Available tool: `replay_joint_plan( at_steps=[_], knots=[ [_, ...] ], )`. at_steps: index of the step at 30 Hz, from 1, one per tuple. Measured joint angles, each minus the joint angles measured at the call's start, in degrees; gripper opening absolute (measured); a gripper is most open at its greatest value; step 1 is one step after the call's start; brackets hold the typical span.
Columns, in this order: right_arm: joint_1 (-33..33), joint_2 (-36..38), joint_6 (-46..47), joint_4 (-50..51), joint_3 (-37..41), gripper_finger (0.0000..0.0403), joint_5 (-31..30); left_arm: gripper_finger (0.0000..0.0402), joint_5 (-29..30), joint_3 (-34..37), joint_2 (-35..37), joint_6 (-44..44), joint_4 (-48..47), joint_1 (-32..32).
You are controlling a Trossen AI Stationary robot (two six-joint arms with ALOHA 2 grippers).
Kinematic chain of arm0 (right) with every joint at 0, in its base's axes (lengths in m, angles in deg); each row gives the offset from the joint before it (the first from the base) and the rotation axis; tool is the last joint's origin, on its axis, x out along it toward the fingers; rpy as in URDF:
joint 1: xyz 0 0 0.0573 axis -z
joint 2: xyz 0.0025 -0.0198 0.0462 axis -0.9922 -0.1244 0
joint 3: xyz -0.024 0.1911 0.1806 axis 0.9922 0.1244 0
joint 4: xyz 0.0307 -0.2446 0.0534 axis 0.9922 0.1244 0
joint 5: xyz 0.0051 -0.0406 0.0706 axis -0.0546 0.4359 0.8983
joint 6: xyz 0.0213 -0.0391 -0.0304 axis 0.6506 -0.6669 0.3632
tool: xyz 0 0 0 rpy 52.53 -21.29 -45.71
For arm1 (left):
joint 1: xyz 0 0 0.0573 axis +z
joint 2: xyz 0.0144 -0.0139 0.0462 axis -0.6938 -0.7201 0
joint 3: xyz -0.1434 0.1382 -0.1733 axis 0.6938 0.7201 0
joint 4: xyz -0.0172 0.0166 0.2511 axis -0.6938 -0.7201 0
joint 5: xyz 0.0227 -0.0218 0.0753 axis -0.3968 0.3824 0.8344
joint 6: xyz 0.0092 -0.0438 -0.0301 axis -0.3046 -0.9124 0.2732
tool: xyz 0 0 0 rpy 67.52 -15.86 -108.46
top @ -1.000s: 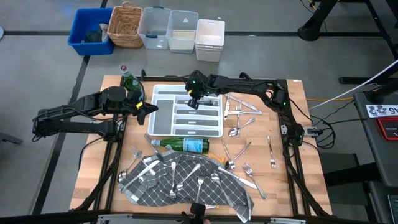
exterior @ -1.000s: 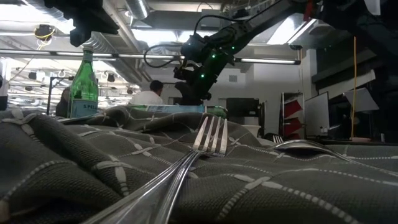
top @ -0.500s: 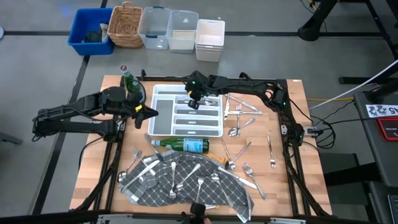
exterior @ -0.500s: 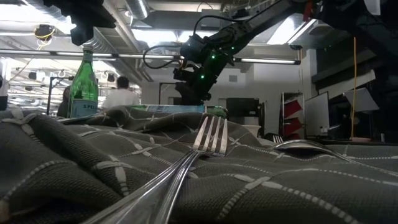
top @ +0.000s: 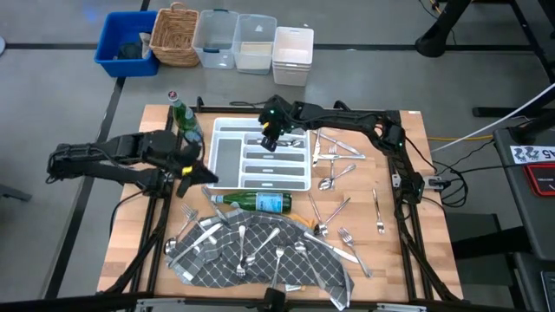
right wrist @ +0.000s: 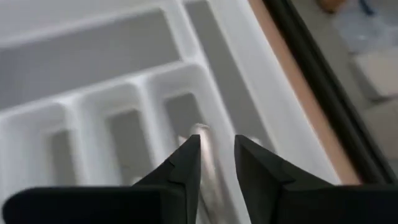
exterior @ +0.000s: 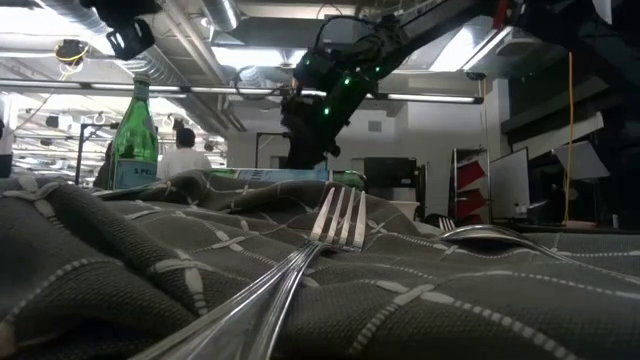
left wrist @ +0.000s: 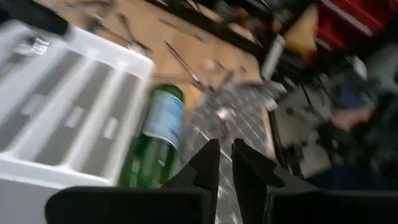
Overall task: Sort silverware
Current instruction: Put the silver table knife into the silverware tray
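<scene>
We see a white compartmented tray (top: 260,170) near the middle of the wooden table (top: 416,251); a green bottle (top: 253,202) lies on its side just beside the tray; another green bottle (top: 181,117) stands upright near the tray's far corner; a dark grey checked cloth (top: 260,260) is spread along the near edge; beyond the table we note a blue bin (top: 124,43), a wicker basket (top: 174,36) and clear plastic tubs (top: 236,41).

Shiny metal silverware (top: 332,211) lies on matt woven cloth (top: 217,260), bare wood table (top: 425,243); tray (top: 227,174) smooth plastic.
</scene>
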Motion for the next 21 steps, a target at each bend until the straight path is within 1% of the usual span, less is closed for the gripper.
replay_joint_plan(
  at_steps=[6, 13, 17, 21],
  knots=[
    [-0.14, 2.75, 3.56, -0.20, -0.02, 0.0094, 11.45, 0.0031, -0.34, -0.02, -3.88, 2.81, -3.17, -6.89],
    [-2.89, 4.46, 7.23, -0.47, -0.04, 0.0094, 20.19, 0.0031, -0.32, -0.02, -11.51, 9.03, -3.95, -12.58],
    [-5.44, 4.85, 7.77, -0.10, -0.04, 0.0094, 23.54, 0.0031, -0.19, -0.02, -16.16, 12.43, -4.48, -14.32],
    [-8.38, 5.75, 7.77, -0.34, -0.04, 0.0094, 23.54, 0.0031, 0.76, -0.02, -21.11, 15.61, -6.78, -15.27]
  ],
)
